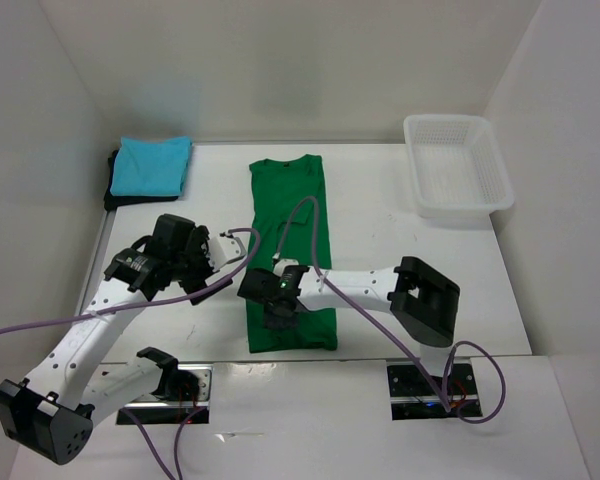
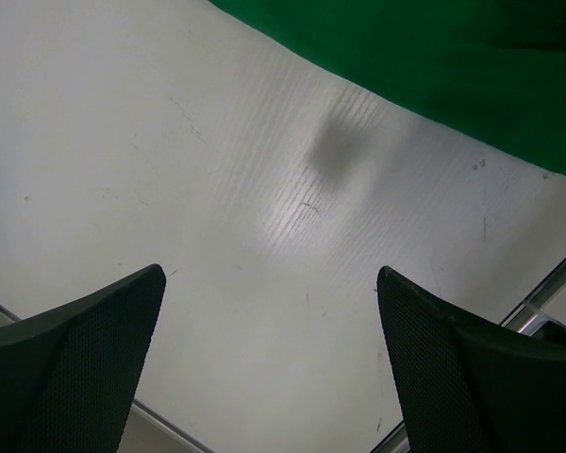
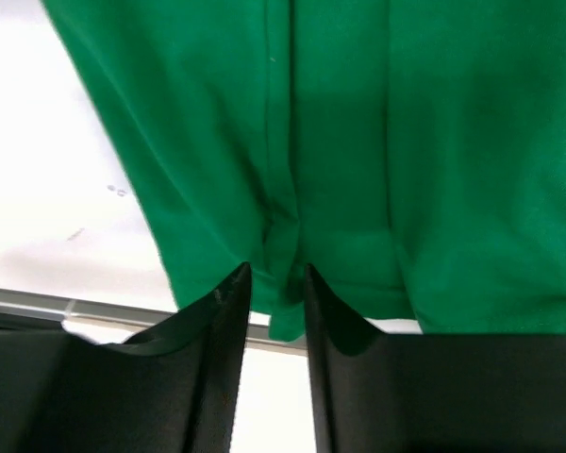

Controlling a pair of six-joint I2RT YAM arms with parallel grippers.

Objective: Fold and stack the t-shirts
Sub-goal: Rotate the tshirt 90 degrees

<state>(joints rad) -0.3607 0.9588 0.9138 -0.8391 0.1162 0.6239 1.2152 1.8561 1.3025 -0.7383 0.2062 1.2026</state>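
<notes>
We see a white table (image 1: 400, 250) with a green t-shirt (image 1: 288, 200) in the middle, folded lengthwise into a long strip running from the far side toward the arms. The right claw (image 3: 278, 274) sits at the strip's near end, its fingers drawn almost together and pinching a bunched fold of the green cloth at the hem. The left claw (image 2: 269, 274) hangs spread wide and empty over bare table just left of the strip. In the far left corner, a folded turquoise t-shirt (image 1: 152, 163) lies on a black t-shirt (image 1: 130, 202). A white mesh basket (image 1: 455, 210) sits far right.
</notes>
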